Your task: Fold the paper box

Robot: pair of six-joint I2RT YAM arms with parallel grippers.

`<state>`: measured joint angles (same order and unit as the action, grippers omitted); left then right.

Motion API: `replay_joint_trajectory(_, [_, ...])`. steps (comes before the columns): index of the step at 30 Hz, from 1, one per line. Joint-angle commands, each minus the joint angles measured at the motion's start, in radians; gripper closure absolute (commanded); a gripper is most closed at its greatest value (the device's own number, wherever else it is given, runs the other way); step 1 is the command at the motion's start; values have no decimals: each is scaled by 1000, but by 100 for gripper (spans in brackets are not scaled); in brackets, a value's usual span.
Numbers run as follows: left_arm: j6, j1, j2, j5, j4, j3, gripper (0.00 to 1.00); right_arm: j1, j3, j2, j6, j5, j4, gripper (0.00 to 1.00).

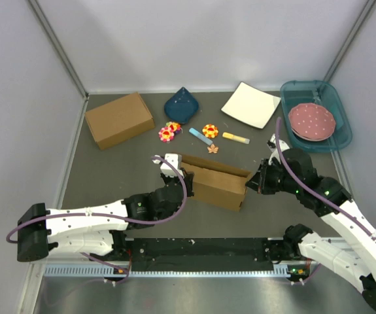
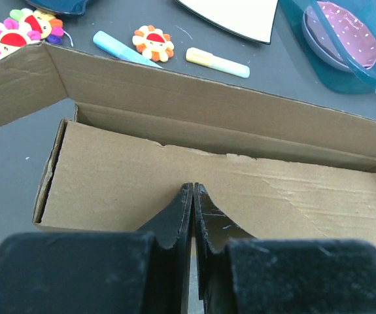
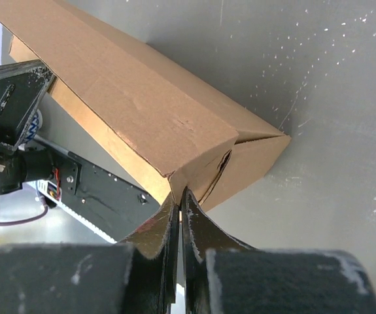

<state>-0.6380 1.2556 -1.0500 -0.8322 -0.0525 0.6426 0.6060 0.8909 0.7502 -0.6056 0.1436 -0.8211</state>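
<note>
Paper box [image 1: 217, 186] lengthwise left-right; left hand [image 2: 193, 190], right hand [image 3: 178, 195] both closed against it.

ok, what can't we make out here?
- Right wrist: whether the right gripper pinches the paper box corner; its tips hide the contact.
- Left wrist: middle of the box's near wall, behind the left gripper.
- Top external: both grippers' openings, too small and dark.
</note>
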Motion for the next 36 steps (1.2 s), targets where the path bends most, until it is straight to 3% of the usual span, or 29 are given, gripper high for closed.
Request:
replay_joint_trajectory(1, [-15,8,-19,44,144,-17,91,8,-38,-23,4,11,11,100])
replay_joint_trajectory(16, [-32,8,16,41,163,-15,90,9,-35,-20,50,-84,-101,100])
replay_joint_trajectory(22, [15,10,86,67,172,6,78,8,-33,-20,52,-96,-101,100])
replay_joint_trajectory(32, [86,10,222,137,210,55,72,6,-27,-17,61,-111,-116,100])
replay_joint_trajectory(36, [115,11,266,128,272,97,64,8,-23,-12,64,-114,-121,100])
